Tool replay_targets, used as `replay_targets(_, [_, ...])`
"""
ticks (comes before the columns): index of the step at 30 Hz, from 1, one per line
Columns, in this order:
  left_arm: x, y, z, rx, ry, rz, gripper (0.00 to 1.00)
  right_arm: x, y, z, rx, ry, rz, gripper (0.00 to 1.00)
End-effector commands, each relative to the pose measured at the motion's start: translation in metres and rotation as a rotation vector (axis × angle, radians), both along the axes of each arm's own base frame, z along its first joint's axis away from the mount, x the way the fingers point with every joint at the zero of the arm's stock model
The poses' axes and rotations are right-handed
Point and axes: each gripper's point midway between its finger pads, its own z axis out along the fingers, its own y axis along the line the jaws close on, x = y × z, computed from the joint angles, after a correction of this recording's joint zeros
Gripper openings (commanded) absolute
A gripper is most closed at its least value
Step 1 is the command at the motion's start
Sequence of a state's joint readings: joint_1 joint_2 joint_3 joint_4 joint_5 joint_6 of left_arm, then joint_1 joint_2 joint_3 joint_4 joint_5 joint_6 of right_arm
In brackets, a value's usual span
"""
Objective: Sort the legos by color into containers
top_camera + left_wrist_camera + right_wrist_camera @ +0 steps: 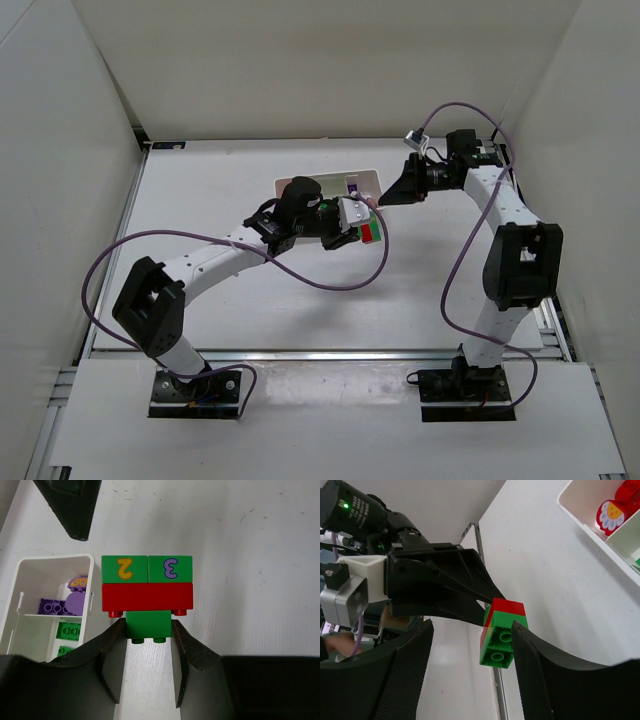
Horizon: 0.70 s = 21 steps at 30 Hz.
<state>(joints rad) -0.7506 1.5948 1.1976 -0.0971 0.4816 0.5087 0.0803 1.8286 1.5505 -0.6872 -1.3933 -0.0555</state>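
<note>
Top: left gripper point(352, 228) holds brick stack point(371, 232) just beside white tray point(362, 181); right gripper point(386, 199) close by | Left wrist: jaws clamped on stack's bottom green brick point(148, 627); purple and green bricks lie in tray | Right wrist: right jaws part-open, pointing at stack.

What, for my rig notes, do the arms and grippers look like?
The left arm and right arm have white links, black joints and looping purple cables. The left gripper and right gripper have black, tapered fingers with textured faces.
</note>
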Motion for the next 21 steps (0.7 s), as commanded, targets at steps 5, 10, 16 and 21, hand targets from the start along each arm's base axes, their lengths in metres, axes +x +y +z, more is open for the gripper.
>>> replay_targets(5, [0.003, 0.002, 0.053, -0.083, -0.104, 0.004, 0.12, 0.002, 0.002, -0.017, -0.054, -0.005, 0.000, 0.66])
replay_targets(10, [0.006, 0.004, 0.060, -0.099, -0.115, 0.014, 0.12, 0.004, 0.001, -0.027, -0.084, 0.006, -0.010, 0.67])
replay_targets(16, [0.009, 0.004, 0.065, -0.107, -0.124, 0.019, 0.12, 0.002, 0.005, -0.028, -0.079, 0.014, 0.007, 0.66])
replay_targets(21, [0.013, 0.005, 0.064, -0.106, -0.123, 0.020, 0.12, -0.008, 0.017, -0.028, -0.082, -0.007, 0.050, 0.63])
